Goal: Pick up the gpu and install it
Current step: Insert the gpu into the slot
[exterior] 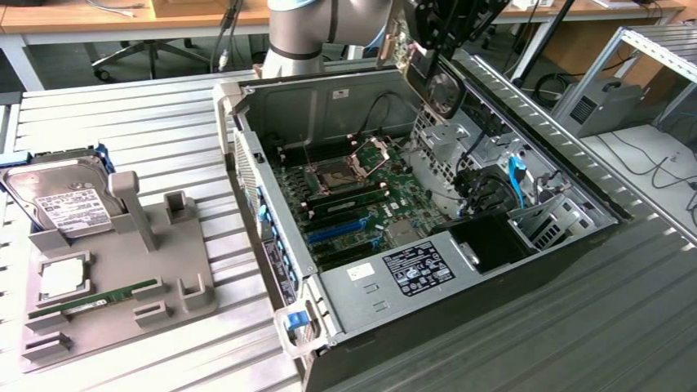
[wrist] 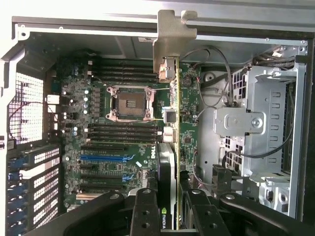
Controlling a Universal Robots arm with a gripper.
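Exterior view shows the slatted metal worktop [exterior: 130, 122] carrying an open computer case [exterior: 316, 106] laid on its side, with the motherboard [exterior: 370, 204] facing up. The arm hangs over the case's far edge. The claw [wrist: 170, 216] is closed to a narrow gap on the gpu [wrist: 170, 147], gripping one end of the card, which is up in the air above the case and not yet seated. The card reaches out from the claw with its silver bracket [wrist: 172, 42] at the far end. From the wrist view the card appears to sit over the board's edge near the drive cage [wrist: 266, 128], not over the blue slots [wrist: 106, 158]. Its long edge appears to run across those slots rather than along them. A descent without realigning would likely land the connector on components instead of in a slot. Gripped at one end, the card could pivot or slip under insertion force. The bracket might catch on the case wall or the rear slot grille [wrist: 37, 182]. Loose grey cables [wrist: 216, 73] and the exposed processor socket [wrist: 130, 102] lie close enough to be snagged or struck.
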